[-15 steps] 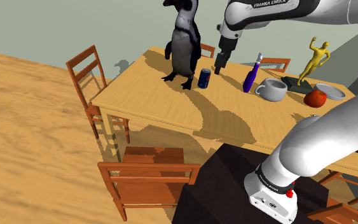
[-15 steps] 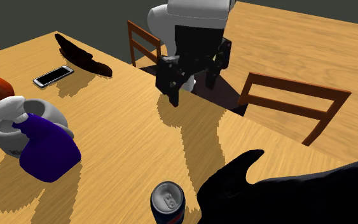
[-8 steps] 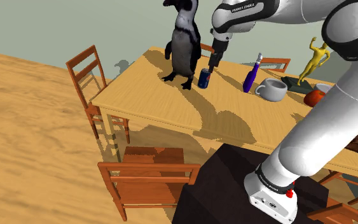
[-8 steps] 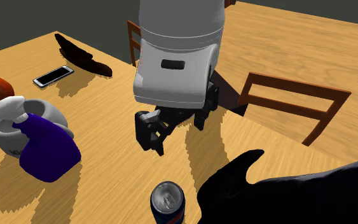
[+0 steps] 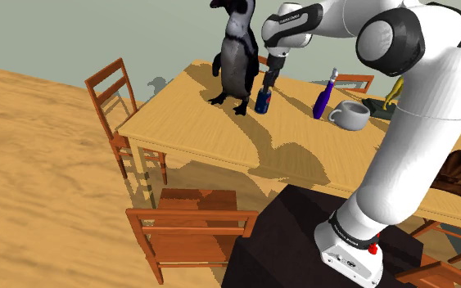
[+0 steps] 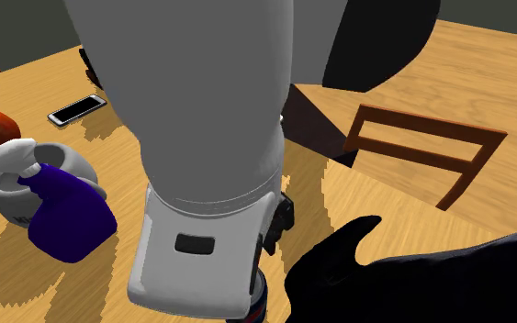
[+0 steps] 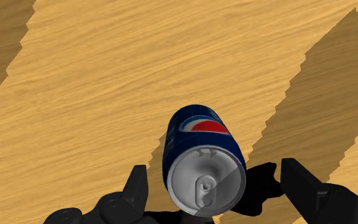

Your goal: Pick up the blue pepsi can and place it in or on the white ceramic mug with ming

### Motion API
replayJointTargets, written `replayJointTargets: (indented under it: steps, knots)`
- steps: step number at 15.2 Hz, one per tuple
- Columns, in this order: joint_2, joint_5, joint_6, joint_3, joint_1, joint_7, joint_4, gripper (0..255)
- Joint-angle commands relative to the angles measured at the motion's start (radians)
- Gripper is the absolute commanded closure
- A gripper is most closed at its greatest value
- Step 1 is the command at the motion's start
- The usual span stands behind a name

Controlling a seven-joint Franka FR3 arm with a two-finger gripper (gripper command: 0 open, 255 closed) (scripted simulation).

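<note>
Target first: the blue Pepsi can (image 7: 203,159) stands upright on the wooden table (image 5: 189,123), just beside the feet of the penguin figure (image 5: 238,53). It is not lifted; its base rests on the wood. The gripper (image 7: 217,186) hangs directly over it with its fingers (image 7: 137,184) spread wide, one on each side of the silver top. Neither touches the can's wall, as far as the wrist view lets me judge. Progress: approach and line-up look finished, grasp not yet made. Left to do: lower, close, lift, carry, release at the white mug (image 5: 351,114). The mug sits well apart from the can, toward the shoulder view's right. A purple spray bottle (image 5: 323,98) stands between the two, so the carry likely needs height to clear it. Hard to read: in the second exterior view the arm's white wrist housing (image 6: 210,183) covers nearly all of the can's spot, and the mug there is half behind the bottle. No pattern on the mug can be made out. How far the fingertips reach below the can's rim is unclear from any angle.
</note>
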Motion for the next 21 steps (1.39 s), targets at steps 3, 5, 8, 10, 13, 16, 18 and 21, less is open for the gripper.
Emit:
replayJointTargets:
  steps: [3, 5, 8, 10, 13, 16, 18, 21]
  knots:
    - [0.031, 0.014, 0.045, 0.003, -0.006, -0.013, -0.016, 0]
    - [0.040, 0.019, 0.069, 0.005, -0.007, -0.016, -0.031, 0]
    - [0.048, 0.022, 0.087, 0.006, -0.007, -0.019, -0.042, 0]
    - [0.048, 0.022, 0.087, 0.006, -0.007, -0.019, -0.042, 0]
    - [0.048, 0.022, 0.087, 0.006, -0.007, -0.019, -0.042, 0]
    - [0.048, 0.022, 0.087, 0.006, -0.007, -0.019, -0.042, 255]
    - [0.048, 0.022, 0.087, 0.006, -0.007, -0.019, -0.041, 255]
    - [0.048, 0.022, 0.087, 0.006, -0.007, -0.019, -0.042, 255]
